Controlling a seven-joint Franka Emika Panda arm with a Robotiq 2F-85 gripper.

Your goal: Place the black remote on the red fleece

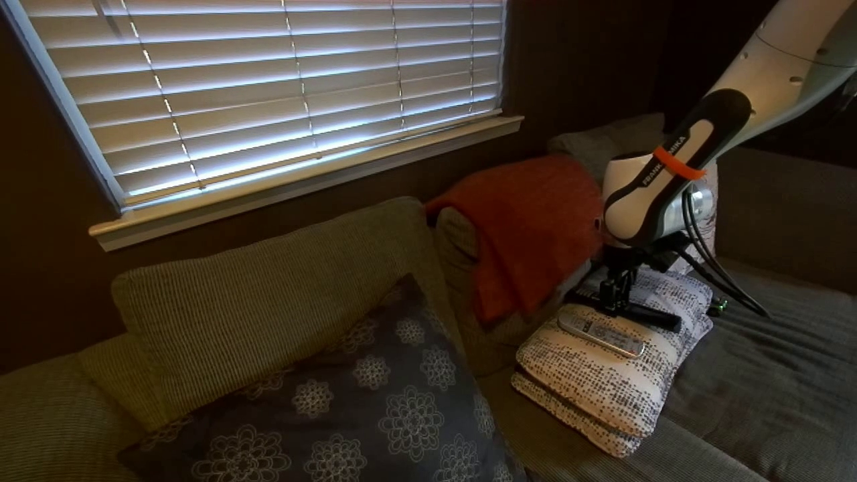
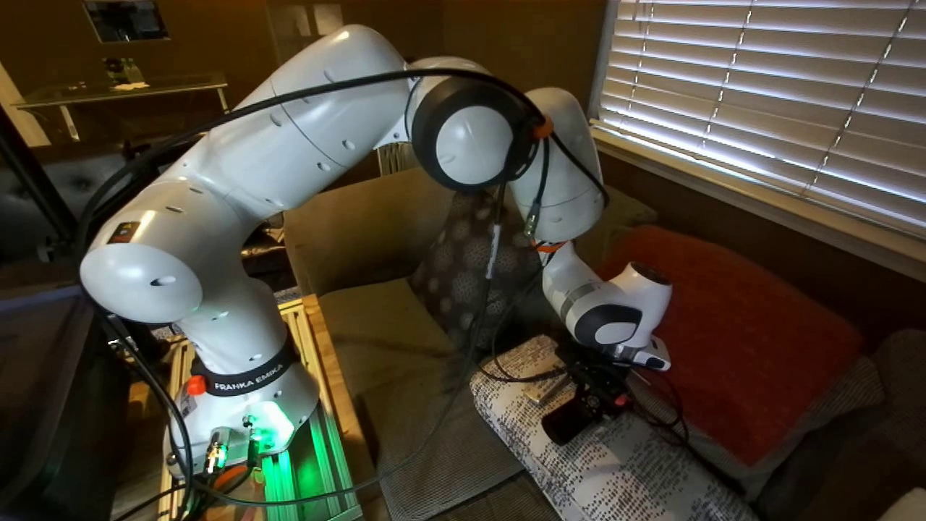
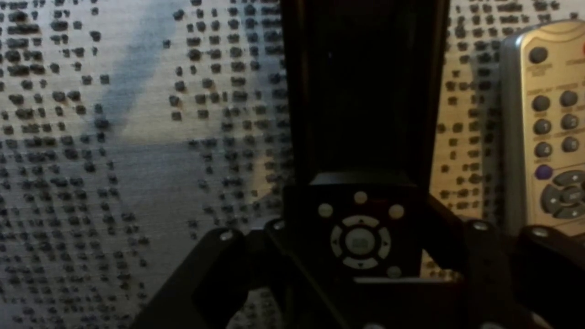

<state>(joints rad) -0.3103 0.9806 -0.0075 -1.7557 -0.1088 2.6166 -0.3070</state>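
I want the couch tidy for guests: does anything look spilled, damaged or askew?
Slightly askew: the large red-orange fleece blanket hangs crookedly over the ribbed grey-brown sofa cushion, a corner pointing down in both exterior views. No spill or damage shows, though the slim black rectangular remote is too dark to check fully.

Brownish dimness fills both exterior views; daylight glares bluish-white through the slatted window blind (image 1: 335,100), at eleven o'clock in an exterior view; there the room corner (image 1: 669,60), at two o'clock, is near black; a green glow lights the Panda arm's base (image 2: 228,416), between seven and eight o'clock in an exterior view; the wrist view is soft and underexposed, the black remote (image 3: 365,114) losing its detail toward twelve o'clock; a bluish shadow streaks the black-speckled cushion (image 3: 137,160) at ten o'clock; yellowish light tints the silver remote (image 3: 555,132) at three.
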